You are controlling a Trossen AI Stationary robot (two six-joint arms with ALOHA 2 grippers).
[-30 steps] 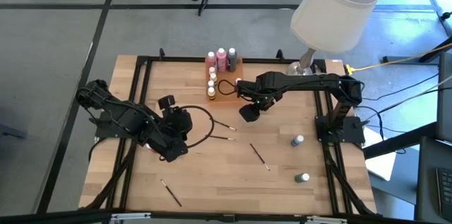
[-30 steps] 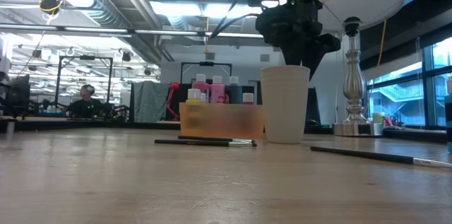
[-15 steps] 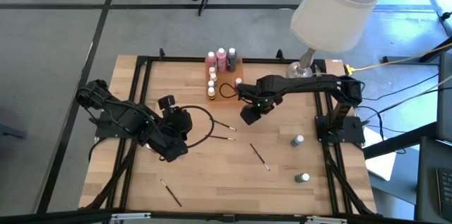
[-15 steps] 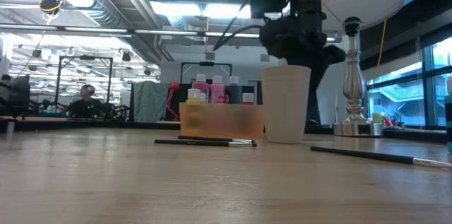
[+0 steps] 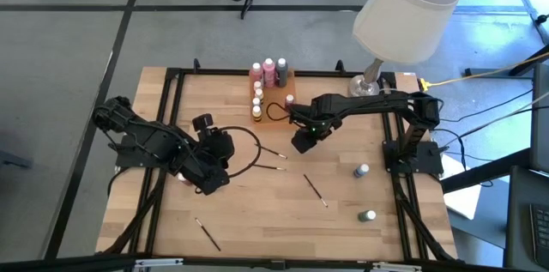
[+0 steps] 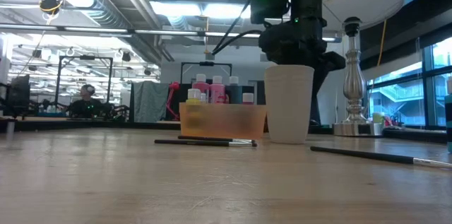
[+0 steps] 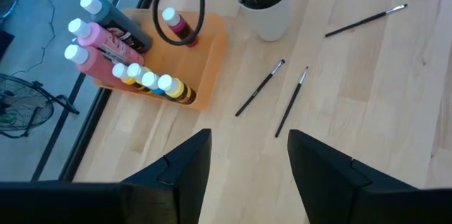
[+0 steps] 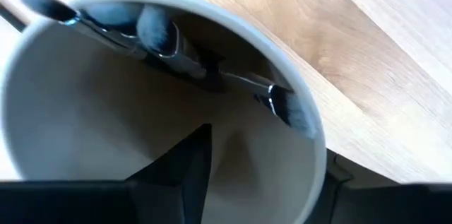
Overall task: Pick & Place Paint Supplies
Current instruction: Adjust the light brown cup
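Observation:
A pale cup (image 6: 289,104) stands upright on the table beside the orange tray (image 6: 220,120); dark-handled brushes (image 8: 169,58) lean inside it. My right gripper (image 8: 267,146) comes down on the cup from above and hides it in the high view (image 5: 302,140). It is open, with one finger inside the cup and one outside. Paint bottles (image 7: 106,37) stand in the tray. Loose brushes (image 7: 260,87) lie flat on the table. My left gripper (image 7: 251,139) hangs open above the table's left half (image 5: 219,145). My right gripper straddles the cup's wall near the rim (image 8: 311,146), one finger (image 8: 183,174) inside the cup and the other outside. The fingers point down from above. The cup stands on the table. Which finger touches the wall I cannot tell.
Two loose bottles (image 5: 361,171) (image 5: 367,216) stand near the right arm's base. More brushes lie at mid-table (image 5: 315,188) and near the front edge (image 5: 206,233). A lamp (image 5: 403,10) rises at the far right, its stem (image 6: 351,75) behind the cup.
My right gripper has sunk onto the cup, so its fingers now reach past the rim. The cup has slid a little toward the table's right edge and stays upright.

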